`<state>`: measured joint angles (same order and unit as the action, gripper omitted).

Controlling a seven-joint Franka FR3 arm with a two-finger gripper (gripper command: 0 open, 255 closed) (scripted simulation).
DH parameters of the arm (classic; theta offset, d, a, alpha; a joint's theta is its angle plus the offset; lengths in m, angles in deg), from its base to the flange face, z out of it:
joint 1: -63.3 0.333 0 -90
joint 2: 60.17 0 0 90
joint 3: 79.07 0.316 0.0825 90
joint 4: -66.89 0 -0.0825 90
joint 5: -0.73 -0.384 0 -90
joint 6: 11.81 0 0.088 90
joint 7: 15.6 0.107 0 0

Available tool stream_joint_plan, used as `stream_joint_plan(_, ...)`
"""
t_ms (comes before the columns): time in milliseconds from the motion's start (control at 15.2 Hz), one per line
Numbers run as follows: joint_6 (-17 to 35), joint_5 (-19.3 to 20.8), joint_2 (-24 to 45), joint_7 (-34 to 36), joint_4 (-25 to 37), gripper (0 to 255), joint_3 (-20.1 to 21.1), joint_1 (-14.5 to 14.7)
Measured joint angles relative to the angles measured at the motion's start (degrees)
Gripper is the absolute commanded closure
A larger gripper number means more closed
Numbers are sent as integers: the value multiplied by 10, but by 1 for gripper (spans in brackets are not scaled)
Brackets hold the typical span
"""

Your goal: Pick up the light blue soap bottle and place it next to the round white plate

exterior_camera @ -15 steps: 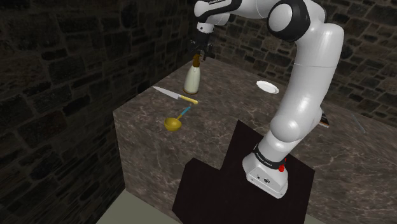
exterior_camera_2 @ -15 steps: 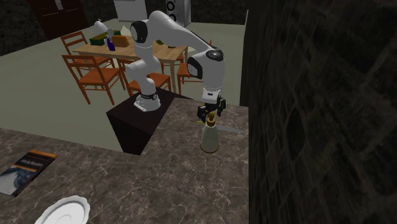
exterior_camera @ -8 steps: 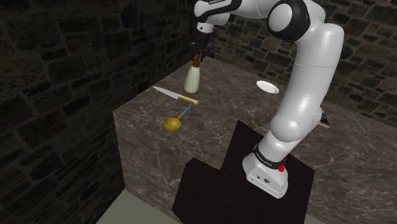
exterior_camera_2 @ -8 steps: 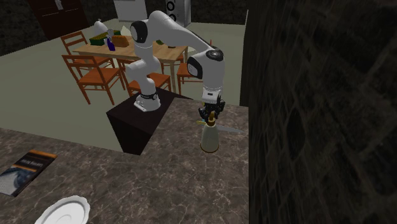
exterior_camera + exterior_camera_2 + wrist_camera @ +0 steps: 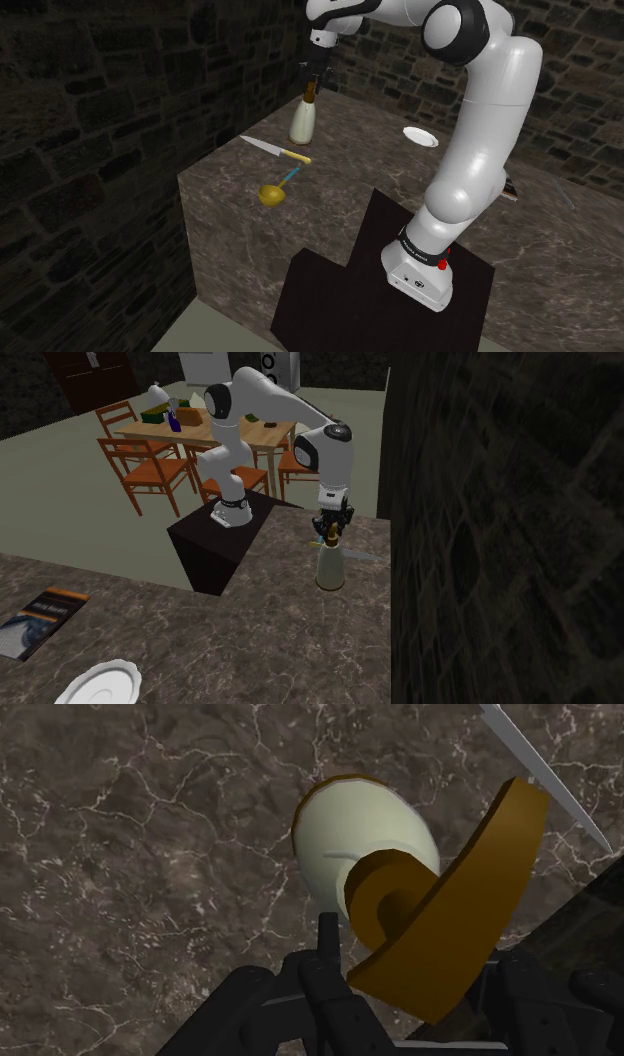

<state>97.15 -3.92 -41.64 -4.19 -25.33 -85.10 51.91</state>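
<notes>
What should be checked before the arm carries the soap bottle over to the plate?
1. Gripper on soap bottle: ok, closed on the brown pump top.
2. Soap bottle upright: ok.
3. Soap bottle's base off the counter: cannot tell.
4. Plate in view on the counter: ok.
5. Knife and yellow ladle out of the path: likely ok, since both lie on the opposite side of the soap bottle from the plate.
</notes>
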Motion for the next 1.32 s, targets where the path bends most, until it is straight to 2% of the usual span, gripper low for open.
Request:
stream_joint_plan(858,-92,3,-10,5,82,255,-1,-1)
stream_joint_plan(1320,-74,6,-74,-57,-2,255,-26,-37)
